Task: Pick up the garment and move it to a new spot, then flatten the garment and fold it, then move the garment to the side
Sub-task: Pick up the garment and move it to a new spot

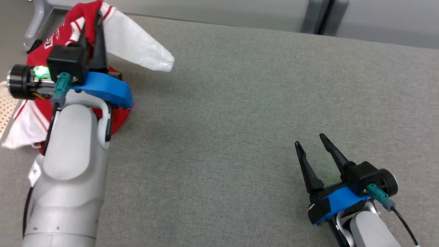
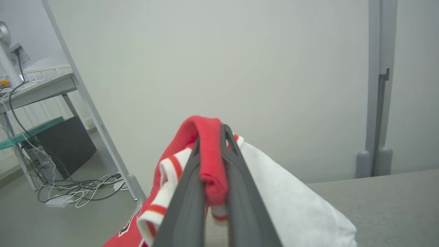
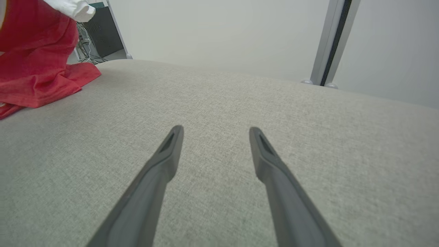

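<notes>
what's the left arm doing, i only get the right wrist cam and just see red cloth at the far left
observer: the left gripper is shut on a red fold of the jersey.
operator: which part is that
observer: white trim with red stripes runs right beside the pinch, so likely a collar or cuff.
operator: sleeves?
observer: one white sleeve sticks out toward the middle of the grey table.

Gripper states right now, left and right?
Left gripper: shut on garment.
Right gripper: open, holding nothing.
</notes>
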You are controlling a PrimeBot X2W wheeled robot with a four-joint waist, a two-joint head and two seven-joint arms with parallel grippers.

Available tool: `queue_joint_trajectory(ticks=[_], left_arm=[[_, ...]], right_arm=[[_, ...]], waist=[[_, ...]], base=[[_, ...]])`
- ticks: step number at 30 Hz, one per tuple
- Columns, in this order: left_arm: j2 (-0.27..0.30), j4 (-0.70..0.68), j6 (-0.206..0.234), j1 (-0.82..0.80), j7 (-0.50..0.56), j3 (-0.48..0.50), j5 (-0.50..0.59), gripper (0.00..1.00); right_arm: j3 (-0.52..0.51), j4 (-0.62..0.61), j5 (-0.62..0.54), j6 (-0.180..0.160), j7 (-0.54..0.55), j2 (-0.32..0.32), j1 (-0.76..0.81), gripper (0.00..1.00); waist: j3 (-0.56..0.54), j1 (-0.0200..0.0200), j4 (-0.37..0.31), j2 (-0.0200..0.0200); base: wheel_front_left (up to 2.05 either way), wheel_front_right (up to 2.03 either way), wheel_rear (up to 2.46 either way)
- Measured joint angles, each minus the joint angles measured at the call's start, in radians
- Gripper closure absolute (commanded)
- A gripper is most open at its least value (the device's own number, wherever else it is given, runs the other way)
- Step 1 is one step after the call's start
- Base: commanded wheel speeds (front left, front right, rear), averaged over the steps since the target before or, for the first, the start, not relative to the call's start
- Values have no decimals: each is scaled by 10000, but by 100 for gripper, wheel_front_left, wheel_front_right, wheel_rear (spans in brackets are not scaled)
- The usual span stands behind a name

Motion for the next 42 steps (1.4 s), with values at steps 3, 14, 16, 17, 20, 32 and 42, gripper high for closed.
queue_joint_trajectory(ticks=[3, 14, 16, 17, 20, 32, 42], left_arm=[[-228, -217, -336, -3, 2, -523, -10, 100], [-788, -763, -669, 91, 2, -1877, -1246, 100], [-805, -982, -690, 72, 4, -2339, -1655, 100], [-803, -1170, -690, 58, 2, -2658, -2034, 100], [-840, -1687, -487, 9, 2, -3676, -3058, 100], [-848, -1139, 378, 1802, 2, -4945, -4071, 100], [119, -589, 437, 4949, 2, -3342, -3425, 100]], right_arm=[[-31, 127, 12, 0, 0, 203, 186, 0], [-128, 472, 12, 0, 0, 445, 595, 0], [-146, 512, 12, 0, 0, 454, 597, 0], [-136, 525, 12, 0, -2, 460, 597, 0], [-240, 581, 36, 0, -2, 476, 641, 0], [-569, 554, 188, 0, -2, 481, 1072, 0], [-826, 472, 67, 0, -2, 495, 1343, 0]], waist=[[-350, -1, -348, 0], [-928, 0, -2771, -1], [-977, 1, -3278, 0], [-1000, 2, -3526, 0], [-1164, 2, -4120, -1], [-1969, 1, -4227, -1], [-2510, 1, -3286, -1]], base=[[0, 0, 0], [0, 0, 0], [0, 0, 0], [0, 0, 0], [0, 0, 0], [0, 0, 0], [0, 0, 0]])
